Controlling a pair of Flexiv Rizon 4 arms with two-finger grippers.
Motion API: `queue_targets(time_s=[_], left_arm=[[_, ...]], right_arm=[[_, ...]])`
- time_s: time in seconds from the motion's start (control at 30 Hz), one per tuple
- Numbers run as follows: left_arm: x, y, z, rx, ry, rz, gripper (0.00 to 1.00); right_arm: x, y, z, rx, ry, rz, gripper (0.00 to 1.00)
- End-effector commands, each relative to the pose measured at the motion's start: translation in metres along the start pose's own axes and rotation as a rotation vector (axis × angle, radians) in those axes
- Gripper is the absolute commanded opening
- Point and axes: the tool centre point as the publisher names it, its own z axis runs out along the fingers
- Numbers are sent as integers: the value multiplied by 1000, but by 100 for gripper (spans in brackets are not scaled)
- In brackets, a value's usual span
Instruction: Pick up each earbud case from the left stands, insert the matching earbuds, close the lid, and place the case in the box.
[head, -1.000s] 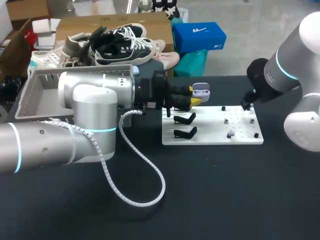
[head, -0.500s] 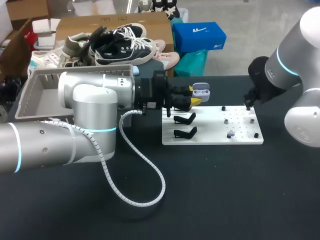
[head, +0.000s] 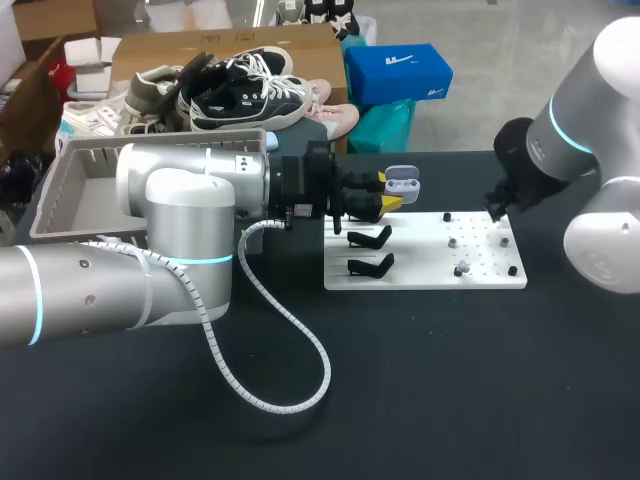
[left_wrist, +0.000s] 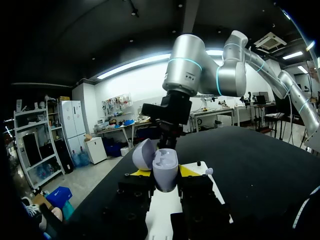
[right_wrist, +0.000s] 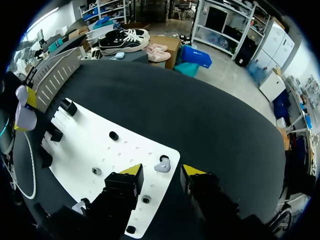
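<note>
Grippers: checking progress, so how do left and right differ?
The left gripper is shut on the open earbud case; the right gripper is open, holding nothing. The left is by the stands; the right hangs over an earbud on the white board. Both have yellow tips.

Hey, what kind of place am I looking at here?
Most likely a robotics lab test bench, not a home. The left gripper holds an open earbud case at a black table, beside a white fixture board carrying black stands.
</note>
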Motion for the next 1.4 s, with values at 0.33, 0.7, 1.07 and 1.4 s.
queue_targets(time_s=[0.33,0.7,1.07,1.4], left_arm=[[0,-1,0,-3,-2,1,0],[0,-1,0,-3,-2,1,0],[0,-1,0,-3,-2,1,0],[0,-1,0,-3,-2,1,0]], right_arm=[[-6,-2,5,3,13,3,43],[-5,-2,10,3,26,9,34],[-4,-1,10,6,28,14,29],[-1,2,9,-9,24,43,32]])
